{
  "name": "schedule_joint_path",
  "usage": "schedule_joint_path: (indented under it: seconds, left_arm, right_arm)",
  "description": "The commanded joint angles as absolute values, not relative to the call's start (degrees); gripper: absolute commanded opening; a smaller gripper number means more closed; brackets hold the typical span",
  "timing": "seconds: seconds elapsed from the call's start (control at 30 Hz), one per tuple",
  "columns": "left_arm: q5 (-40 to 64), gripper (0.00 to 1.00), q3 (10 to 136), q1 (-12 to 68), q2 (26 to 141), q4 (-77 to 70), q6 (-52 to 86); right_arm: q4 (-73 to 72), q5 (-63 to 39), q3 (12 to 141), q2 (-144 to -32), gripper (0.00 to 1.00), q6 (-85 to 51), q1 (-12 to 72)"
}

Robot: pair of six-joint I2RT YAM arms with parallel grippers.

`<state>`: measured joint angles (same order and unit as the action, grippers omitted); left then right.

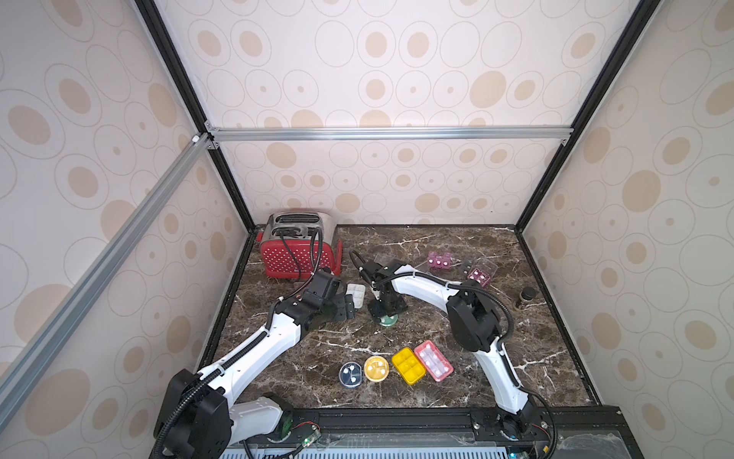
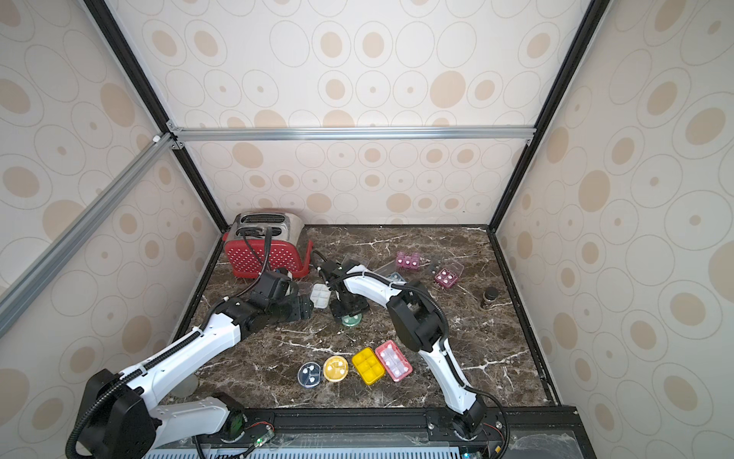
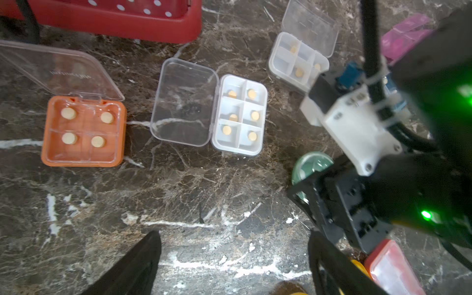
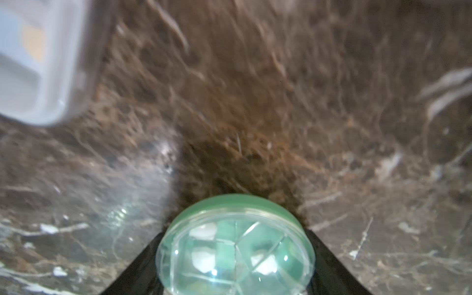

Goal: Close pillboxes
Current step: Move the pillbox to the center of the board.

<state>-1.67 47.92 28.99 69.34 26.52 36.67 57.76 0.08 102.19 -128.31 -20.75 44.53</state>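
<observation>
The green box (image 4: 235,245), round with a clear domed lid seated on it, is shown on the marble table (image 1: 456,246), out from the toaster (image 1: 298,254) toward the table's middle. White pills are seen through the lid. The box's near edge is cut off in the right wrist view. The right gripper (image 1: 385,312) is pointed down over it, with a black finger (image 4: 138,270) at either side and the jaws apart. Whether the box is pinched or merely straddled cannot be told. In both top views most of the box is covered by this gripper.

A white box (image 3: 240,115) of six cells is laid near the toaster's base, its lid folded flat open and a tan pill in each cell. A second white box (image 3: 297,63), lid upright, is partly masked by the right arm. An orange box (image 3: 84,132), lid raised, lies just beside the toaster's base and is hidden under the left arm in the top views. The left gripper (image 3: 233,233) is held over bare marble, its fingers wide apart with nothing between them.

Well away from the toaster, a blue box (image 1: 350,373), a yellow round box (image 1: 376,368), a yellow rectangular box (image 1: 409,365) and a red box (image 1: 433,360) are lined up. The state of their lids cannot be made out.
</observation>
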Motion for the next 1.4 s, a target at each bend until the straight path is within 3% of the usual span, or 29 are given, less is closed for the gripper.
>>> schedule_joint_path:
  seconds: [0.0,0.23,0.57,0.9,1.2,1.37]
  left_arm:
    - [-5.0,0.89,44.65,29.14,67.55,24.25,38.33]
    - [-3.83,0.91,43.4,29.15,70.64,20.44,36.9]
    - [-0.25,0.87,47.0,31.7,78.18,16.37,36.77]
    - [0.48,0.88,53.57,37.0,89.36,11.58,39.27]
    - [0.73,0.85,62.65,37.44,100.38,2.56,47.59]
    - [0.1,0.83,64.21,37.95,103.71,-1.27,52.19]
  right_arm:
    - [58.07,1.71,95.22,-121.01,0.7,-22.36,42.26]
    - [49.59,-0.31,69.67,-102.39,0.68,-28.61,34.1]
    - [43.9,0.91,52.75,-92.16,0.68,-34.76,26.57]
    - [41.47,-1.67,51.69,-94.9,0.73,-34.48,25.33]
    - [43.15,-3.63,55.28,-91.06,0.99,-31.52,22.95]
    - [43.06,-2.73,65.69,-93.28,1.0,-27.12,19.22]
